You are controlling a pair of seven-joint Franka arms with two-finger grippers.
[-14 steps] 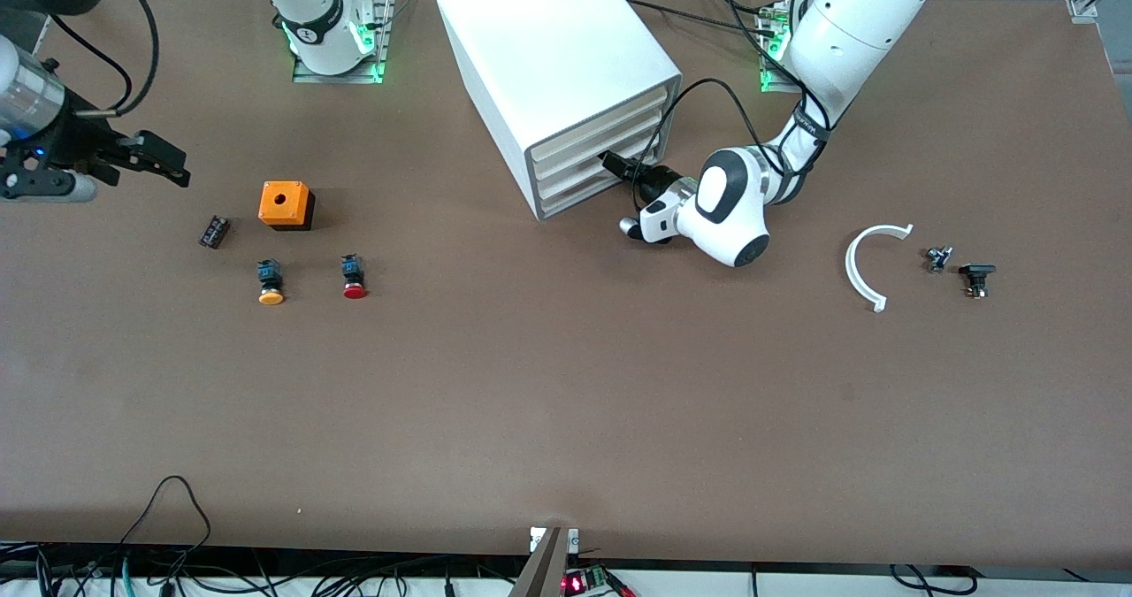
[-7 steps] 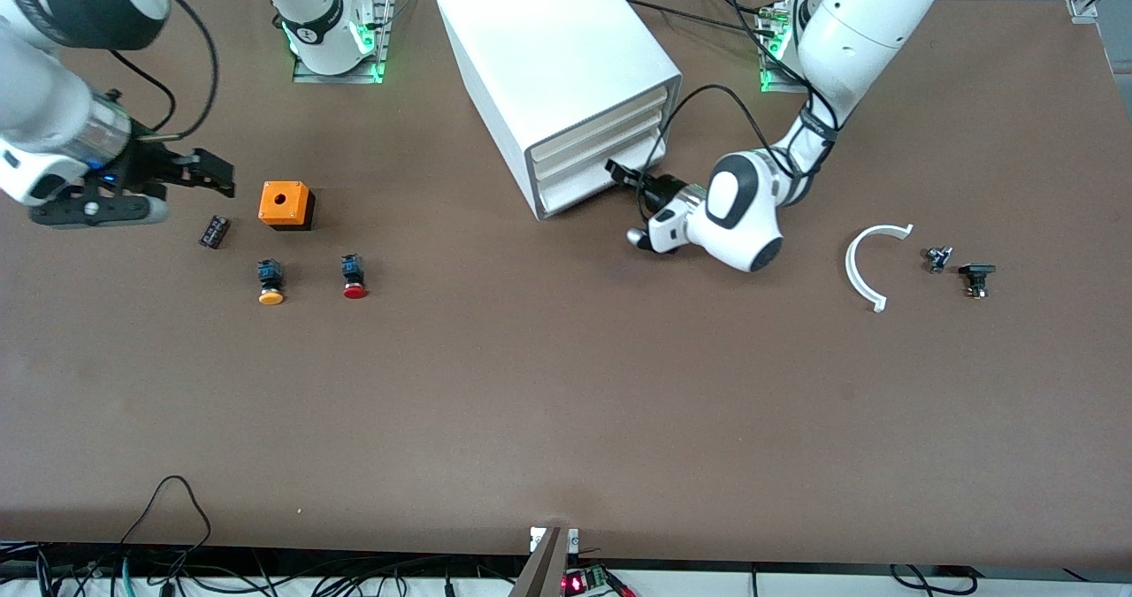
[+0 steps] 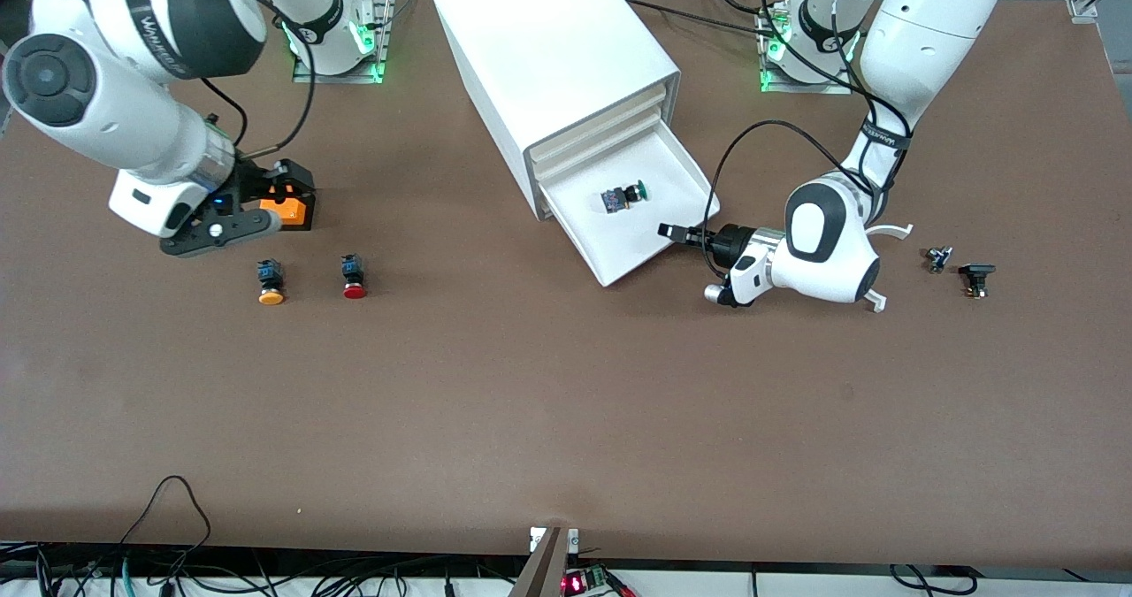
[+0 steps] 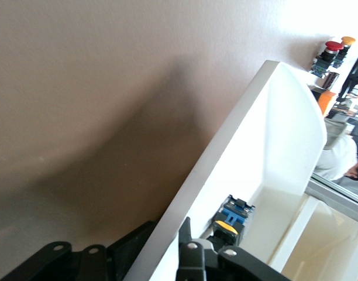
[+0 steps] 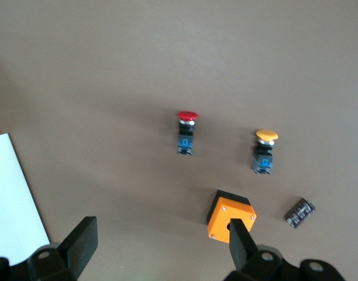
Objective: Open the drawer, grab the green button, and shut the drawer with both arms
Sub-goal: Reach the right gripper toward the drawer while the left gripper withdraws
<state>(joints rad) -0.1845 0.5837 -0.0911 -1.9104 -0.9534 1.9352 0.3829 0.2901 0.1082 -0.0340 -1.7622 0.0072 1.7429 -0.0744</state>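
The bottom drawer [image 3: 650,248] of the white cabinet [image 3: 557,57] is pulled out. The button [image 3: 623,197], green-capped, lies on its side on the drawer's floor. My left gripper [image 3: 668,230] is low at the drawer's front wall and shut on it. In the left wrist view the white drawer wall [image 4: 226,158] runs between the fingers of my left gripper [image 4: 161,234], and the button [image 4: 230,218] lies just inside. My right gripper [image 3: 287,181] hangs open over the orange box [image 3: 292,212] with nothing between its fingers. In its own view the right gripper [image 5: 160,234] is wide apart.
An orange-capped button [image 3: 271,283] and a red-capped one [image 3: 354,279] lie nearer the front camera than the orange box [image 5: 231,216]. A small black part [image 5: 300,212] lies beside the box. A white curved piece [image 3: 895,230] and two small parts [image 3: 937,258] [image 3: 976,277] lie toward the left arm's end.
My left gripper shut on the bottom drawer's front and drew it out toward the front camera, baring the button. My right arm swung in from the table's end to over the orange box.
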